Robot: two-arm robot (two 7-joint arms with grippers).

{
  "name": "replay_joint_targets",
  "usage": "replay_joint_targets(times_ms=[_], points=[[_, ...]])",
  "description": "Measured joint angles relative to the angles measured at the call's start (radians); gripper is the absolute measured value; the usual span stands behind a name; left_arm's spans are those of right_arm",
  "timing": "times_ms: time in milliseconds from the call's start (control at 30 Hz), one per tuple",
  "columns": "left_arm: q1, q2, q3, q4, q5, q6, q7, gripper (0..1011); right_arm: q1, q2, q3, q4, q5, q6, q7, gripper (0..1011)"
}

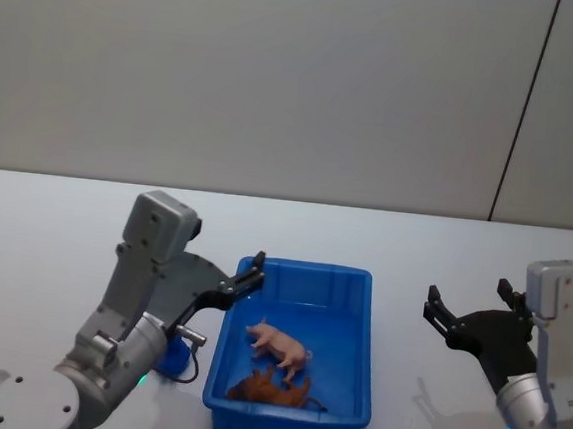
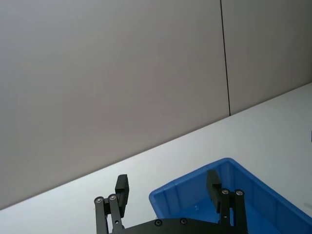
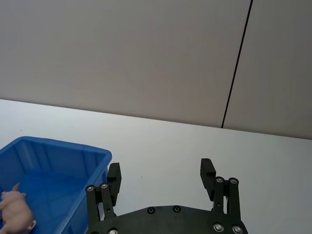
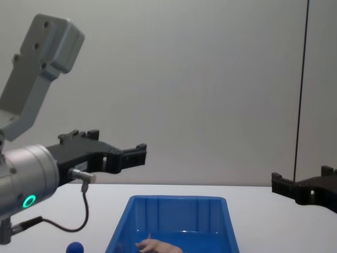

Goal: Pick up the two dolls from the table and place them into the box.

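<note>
— Box [image 1: 322,270] is holding both dolls, folks: the pink doll [image 1: 280,346] is lying on its side mid-floor, and the brown doll [image 1: 269,390] is sprawling just beside it, against the near wall.
— And the grippers?
— The left gripper [image 1: 252,271] is hovering over the box's far left corner, fingers spread apart, gripping nothing. The right gripper [image 1: 468,291] is hanging above the table [image 1: 45,224], well off to the box's right, fingers also standing wide and carrying nothing.
— Anything else sitting out there?
— A ball [image 4: 75,247] is resting on the table left of the box, under the left arm.
</note>
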Motion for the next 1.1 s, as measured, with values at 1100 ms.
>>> replay_joint_targets(times_ms=[1100], points=[[0.01,0.021,-0.049,0.153,-0.168,0.109,-0.067,1001,-0.005,0.004,0.003,-0.006,0.002,0.0,-0.005,1001]])
